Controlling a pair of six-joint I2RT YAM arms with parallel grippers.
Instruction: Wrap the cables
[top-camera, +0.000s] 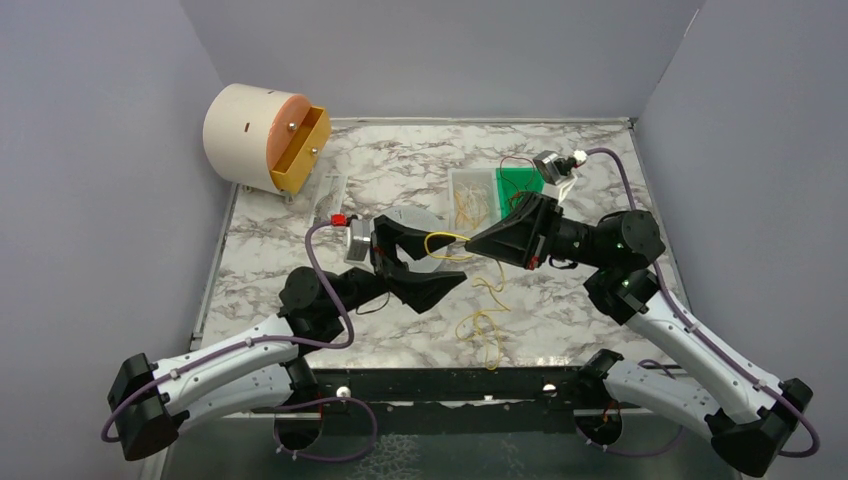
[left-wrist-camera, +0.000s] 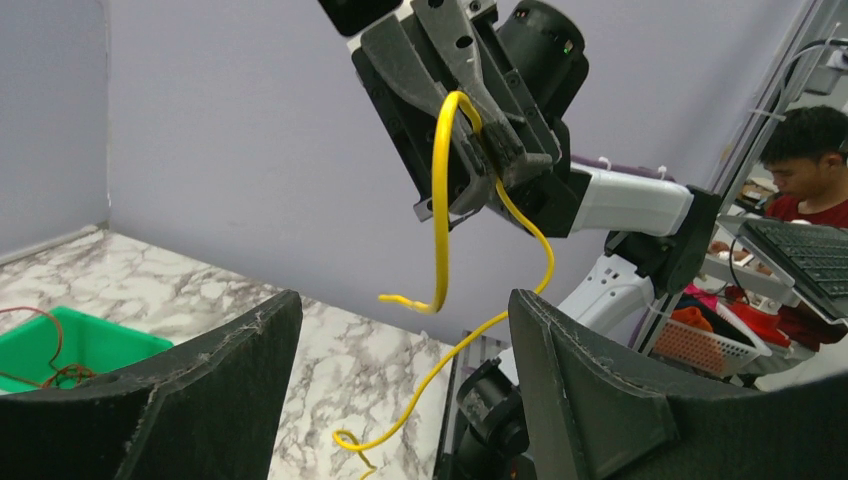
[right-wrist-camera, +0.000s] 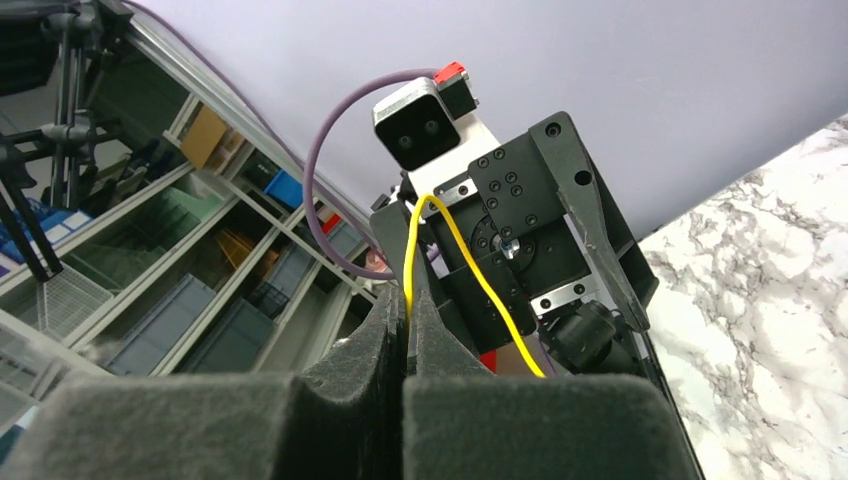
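Lower centre, right wrist: right gripper (right-wrist-camera: 405, 300) clamped on yellow cable (right-wrist-camera: 409, 255); top view adds left gripper (top-camera: 447, 258) agape, cable trailing onto table (top-camera: 570, 320).

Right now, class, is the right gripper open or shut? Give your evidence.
Shut: in the right wrist view the right gripper has its jaws pressed together, pinching the yellow cable.

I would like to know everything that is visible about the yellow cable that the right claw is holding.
The yellow cable is a very thin, bright, flexible wire with a smooth, plastic-looking coat. The right claw is shut on it, and at the pinch it bends into a narrow loop. One short end curls free in the air. The longer part hangs in a curve toward the marble table, where it seems to lie in loose loops. The open left claw faces it and does not seem to touch it.
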